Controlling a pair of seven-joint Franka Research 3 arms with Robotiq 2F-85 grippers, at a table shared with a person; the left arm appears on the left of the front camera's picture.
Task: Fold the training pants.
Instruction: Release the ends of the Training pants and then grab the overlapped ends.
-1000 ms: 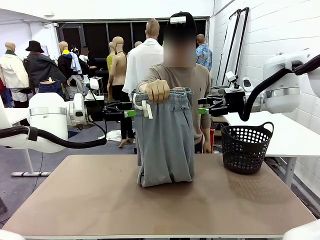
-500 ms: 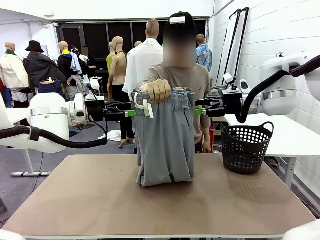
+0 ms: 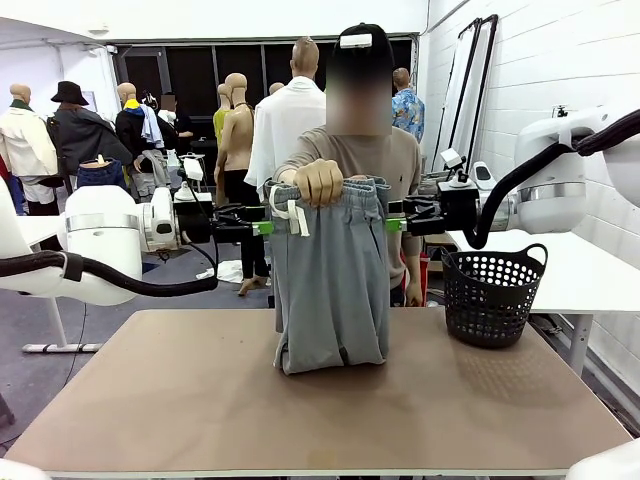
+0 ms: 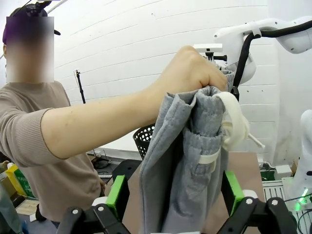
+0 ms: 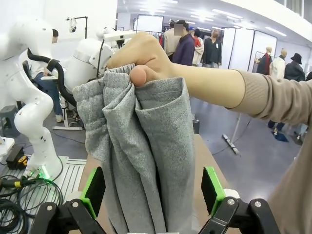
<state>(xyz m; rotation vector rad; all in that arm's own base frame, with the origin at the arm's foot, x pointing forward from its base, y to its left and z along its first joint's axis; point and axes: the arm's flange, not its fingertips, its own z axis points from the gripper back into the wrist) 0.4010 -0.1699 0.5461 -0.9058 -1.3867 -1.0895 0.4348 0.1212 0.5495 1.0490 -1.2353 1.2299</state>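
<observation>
Training pants (image 3: 330,290) hang from the person's hand (image 3: 318,182), so the spread-open left fingers (image 3: 262,227) and right fingers (image 3: 396,224) should each pinch a waistband side squarely before any pull.

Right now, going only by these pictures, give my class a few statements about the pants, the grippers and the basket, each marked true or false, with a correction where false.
1. The person's hand holds the training pants up by the waistband. True.
2. The training pants lie spread flat on the table. False: they hang upright from the hand, with only their lower end down on the table.
3. The left gripper and the right gripper are both open, each with cloth between its green pads. True.
4. The black basket stands on the robot's left of the training pants. False: it stands on the table on the robot's right of them, apart from the cloth.
</observation>
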